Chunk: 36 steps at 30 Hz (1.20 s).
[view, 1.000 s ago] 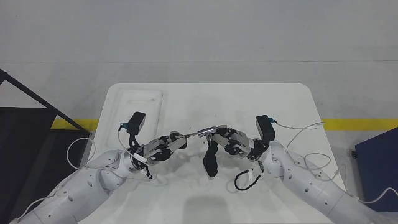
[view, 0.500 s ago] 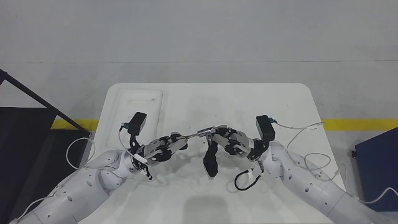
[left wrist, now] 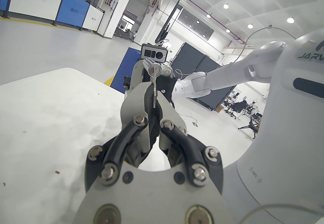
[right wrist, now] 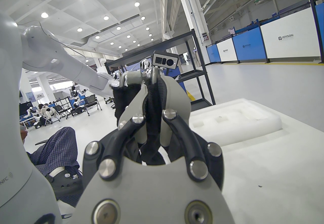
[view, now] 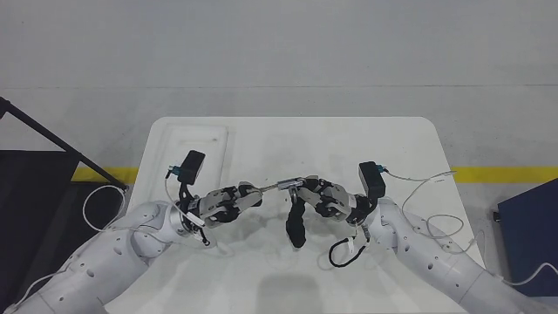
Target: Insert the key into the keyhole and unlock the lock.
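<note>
Above the table's middle, my left gripper (view: 248, 197) (left wrist: 154, 99) is shut on the dark head of a key (left wrist: 154, 88). The key's thin blade (view: 272, 188) runs straight to the round silver face of the lock (left wrist: 157, 70), and its tip sits in the keyhole. My right gripper (view: 310, 194) (right wrist: 149, 84) faces the left one and is shut on the lock (view: 294, 183) (right wrist: 132, 77). A black strap (view: 296, 225) (right wrist: 121, 101) hangs from the lock above the table. The lock's far face is hidden in the right wrist view.
A white foam tray (view: 188, 146) (right wrist: 236, 118) with shallow recesses lies at the table's back left corner. A black cable loop (view: 344, 253) hangs from the right wrist. The white table (view: 384, 153) has bare room at the back right.
The left wrist and forearm have shifted slightly left and turned a little, with the key still at the lock. The right arm and the lock have stayed put.
</note>
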Each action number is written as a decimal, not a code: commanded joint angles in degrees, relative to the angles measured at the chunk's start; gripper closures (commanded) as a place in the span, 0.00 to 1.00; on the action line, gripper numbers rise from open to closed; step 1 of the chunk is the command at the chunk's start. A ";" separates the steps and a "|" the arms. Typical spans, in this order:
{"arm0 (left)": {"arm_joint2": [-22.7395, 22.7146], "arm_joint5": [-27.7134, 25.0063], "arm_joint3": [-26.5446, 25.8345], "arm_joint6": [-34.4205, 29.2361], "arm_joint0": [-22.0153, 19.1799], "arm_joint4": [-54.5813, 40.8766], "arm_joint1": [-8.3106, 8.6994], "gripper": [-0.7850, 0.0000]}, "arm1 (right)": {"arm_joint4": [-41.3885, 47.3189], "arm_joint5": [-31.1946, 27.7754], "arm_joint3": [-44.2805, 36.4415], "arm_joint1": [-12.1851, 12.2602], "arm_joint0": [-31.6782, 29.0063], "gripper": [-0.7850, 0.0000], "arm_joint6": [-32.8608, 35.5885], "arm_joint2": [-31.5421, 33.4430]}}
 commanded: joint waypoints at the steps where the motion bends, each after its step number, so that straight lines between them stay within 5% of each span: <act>1: -1.09 0.00 -0.51 -1.00 0.44 0.79 0.41 1.00 | 0.00 0.00 0.00 0.00 0.00 1.00 0.00 0.00; 11: -5.94 0.00 -2.78 -8.10 2.42 0.02 2.09 1.00 | 0.00 0.00 0.00 0.00 0.00 1.00 0.00 0.00; 36: -12.46 2.54 -6.45 -19.64 4.60 -4.10 1.74 1.00 | 0.00 0.00 0.00 0.00 0.00 1.00 0.00 0.00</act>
